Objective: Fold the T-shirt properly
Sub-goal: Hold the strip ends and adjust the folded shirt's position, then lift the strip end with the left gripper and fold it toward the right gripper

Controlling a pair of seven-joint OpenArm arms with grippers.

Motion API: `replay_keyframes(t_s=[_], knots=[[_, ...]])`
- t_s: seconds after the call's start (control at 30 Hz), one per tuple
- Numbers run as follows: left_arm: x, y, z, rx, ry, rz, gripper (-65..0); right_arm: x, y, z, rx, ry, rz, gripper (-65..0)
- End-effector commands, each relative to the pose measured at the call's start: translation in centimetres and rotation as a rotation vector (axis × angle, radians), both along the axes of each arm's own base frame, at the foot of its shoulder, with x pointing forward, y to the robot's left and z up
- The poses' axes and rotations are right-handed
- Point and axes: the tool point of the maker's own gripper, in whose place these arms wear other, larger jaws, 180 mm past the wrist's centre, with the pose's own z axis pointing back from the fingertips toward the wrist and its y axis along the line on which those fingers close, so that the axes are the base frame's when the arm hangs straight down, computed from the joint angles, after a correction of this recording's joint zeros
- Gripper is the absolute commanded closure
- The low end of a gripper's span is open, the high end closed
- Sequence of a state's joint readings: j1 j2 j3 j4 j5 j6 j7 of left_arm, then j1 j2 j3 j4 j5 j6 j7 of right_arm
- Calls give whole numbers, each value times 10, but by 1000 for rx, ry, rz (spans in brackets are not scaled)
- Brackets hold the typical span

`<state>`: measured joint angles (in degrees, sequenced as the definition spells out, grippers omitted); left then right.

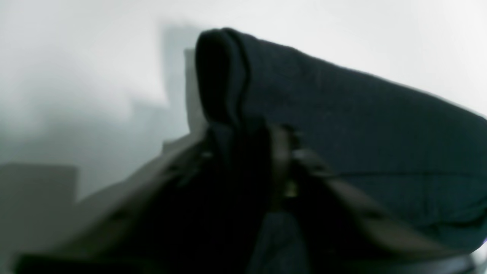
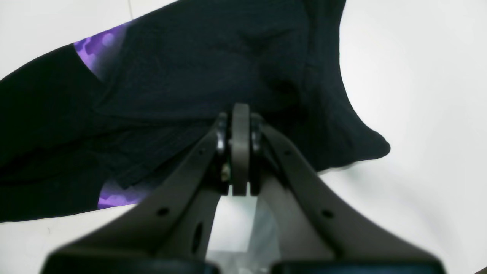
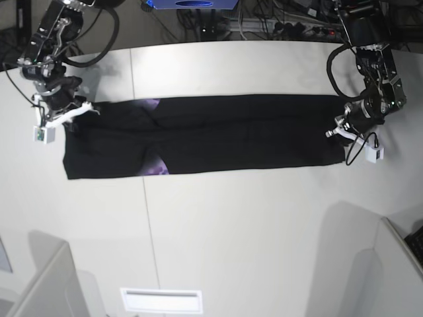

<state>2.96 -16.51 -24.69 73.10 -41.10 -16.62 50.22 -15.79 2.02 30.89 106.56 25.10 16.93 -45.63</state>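
Lying flat, T-shirt (image 3: 231,135), white table (image 3: 251,224)

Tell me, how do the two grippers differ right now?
The right gripper is shut on nothing above the T-shirt near its purple print; the left gripper is still closing on plain black cloth. In the base view the right one sits at the shirt's left end, the left one at its right end. Only the right one is shut.

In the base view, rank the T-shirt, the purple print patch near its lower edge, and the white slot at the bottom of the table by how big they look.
1. T-shirt, by far the largest, spanning between both arms.
2. White slot.
3. Purple print patch, a small sliver.
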Motion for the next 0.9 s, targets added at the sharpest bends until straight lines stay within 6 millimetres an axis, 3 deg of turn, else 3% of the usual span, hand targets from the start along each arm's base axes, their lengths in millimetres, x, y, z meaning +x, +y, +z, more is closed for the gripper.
replay_keyframes(t_s=[0.0, 0.1, 0.2, 0.33, 0.47, 0.6, 0.87], knots=[[-38, -3, -31, 21, 196, -37, -18, 9, -5, 15, -18, -58, 0, 0], [-38, 0, -31, 24, 196, -29, 0, 9, -5, 15, -19, -58, 1, 0], [-26, 6, -23, 39, 172, -28, 0, 9, -5, 15, -21, -58, 1, 0], [-18, 33, -7, 95, 151, -24, 0, 10, -6, 16, -21, -61, 0, 0], [-5, 48, 23, 166, 73, -25, 0, 10, -6, 16, -22, -61, 0, 0], [-3, 45, 42, 209, 24, -55, 0, 10, -6, 16, -22, -61, 0, 0], [-13, 10, 63, 238, -48, -134, 0, 11, -6, 17, -22, -64, 0, 0]])
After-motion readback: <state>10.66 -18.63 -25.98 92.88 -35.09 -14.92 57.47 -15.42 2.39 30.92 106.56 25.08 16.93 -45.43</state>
